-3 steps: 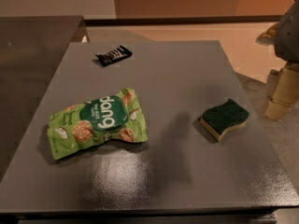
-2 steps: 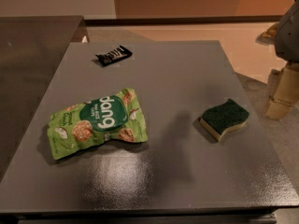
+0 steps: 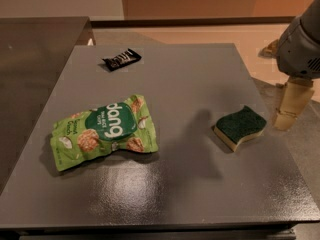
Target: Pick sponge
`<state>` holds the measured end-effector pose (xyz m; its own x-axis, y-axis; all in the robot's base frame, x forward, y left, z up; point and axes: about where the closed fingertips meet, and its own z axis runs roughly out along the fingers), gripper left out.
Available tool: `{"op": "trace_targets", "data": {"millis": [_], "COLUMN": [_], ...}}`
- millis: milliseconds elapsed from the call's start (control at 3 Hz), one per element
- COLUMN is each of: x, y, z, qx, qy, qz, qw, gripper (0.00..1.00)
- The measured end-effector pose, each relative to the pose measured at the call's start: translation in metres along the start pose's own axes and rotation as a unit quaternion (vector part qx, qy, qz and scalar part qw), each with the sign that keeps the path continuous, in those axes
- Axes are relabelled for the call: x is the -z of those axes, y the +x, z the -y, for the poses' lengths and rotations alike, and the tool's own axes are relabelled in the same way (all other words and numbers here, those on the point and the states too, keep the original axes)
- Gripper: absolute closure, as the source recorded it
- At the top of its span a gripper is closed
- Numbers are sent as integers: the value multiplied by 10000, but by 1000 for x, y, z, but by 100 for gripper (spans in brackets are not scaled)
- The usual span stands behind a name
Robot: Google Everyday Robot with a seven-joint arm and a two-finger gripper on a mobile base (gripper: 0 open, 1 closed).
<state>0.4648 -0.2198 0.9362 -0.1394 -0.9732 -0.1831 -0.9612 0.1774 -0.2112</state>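
The sponge (image 3: pixel 240 127) is a small S-curved block with a dark green top over pale yellow foam. It lies flat on the right side of the grey table (image 3: pixel 165 184). My gripper (image 3: pixel 291 104) hangs at the right edge of the view, just past the table's right edge. It is a short way to the right of the sponge and apart from it, with nothing seen in it. The grey arm housing (image 3: pixel 300 44) sits above it.
A light-green "dang" snack bag (image 3: pixel 104 131) lies on the left half of the table. A small black wrapped bar (image 3: pixel 121 59) lies near the far left. A dark counter (image 3: pixel 35 49) adjoins the table on the left.
My gripper and arm have shifted slightly left and down, toward the table's right edge. The sponge, bag and bar have not moved.
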Motion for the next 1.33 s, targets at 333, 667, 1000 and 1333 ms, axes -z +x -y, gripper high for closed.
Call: {"op": "trace_targets", "data": {"millis": [333, 667, 1000, 1333], "x": [-21, -35, -45, -53], "y": [7, 15, 20, 23], "z": [4, 2, -4, -10], "qx": [123, 160, 172, 178], "qy": [-145, -331, -493, -599], "qz": [-29, -40, -35, 6], "qw": [9998, 9993, 9986, 9980], "gripper": [0, 0, 0, 0]}}
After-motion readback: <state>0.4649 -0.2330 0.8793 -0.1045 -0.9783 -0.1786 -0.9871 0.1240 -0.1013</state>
